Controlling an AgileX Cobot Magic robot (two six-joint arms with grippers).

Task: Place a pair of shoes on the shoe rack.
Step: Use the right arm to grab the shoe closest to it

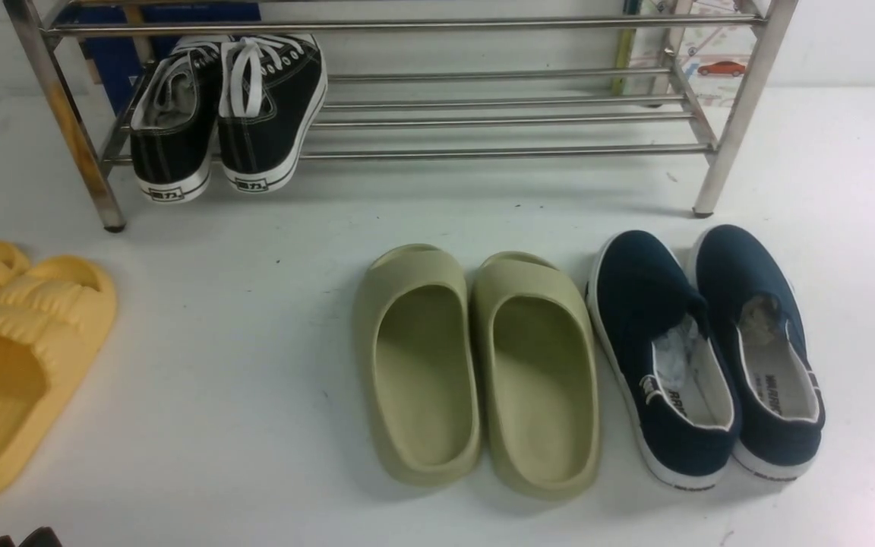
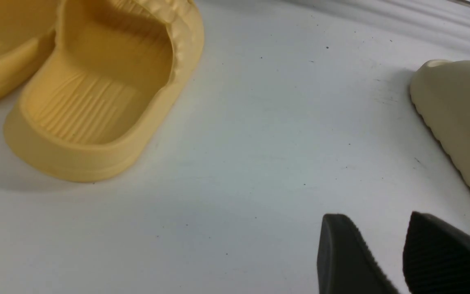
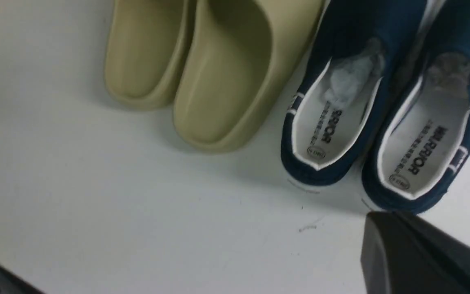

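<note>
- The pair of shoes: two navy canvas slip-ons with white rubber soles and white lining. Crumpled paper is stuffed in the toes.
- Location: side by side and touching on the white surface. They sit in front of the right end of the shoe rack, toes toward it and heels toward the robot.
- The olive slippers lie just beside the pair, on its left.
- The yellow slippers lie well apart, at far left.
- The black lace-up sneakers occupy the left end of the rack's lower shelf, heels outward.
- Right gripper: jaws closed, nothing held. It is well above the white surface, away from the navy shoes.
- Left gripper: jaws apart with bare surface between them, nothing held. It sits between the yellow and olive slippers.
- Writing: "WARRIOR" is printed on each navy insole, above an oval stamp that is too small to read. The heel labels on the black sneakers are not legible.
</note>
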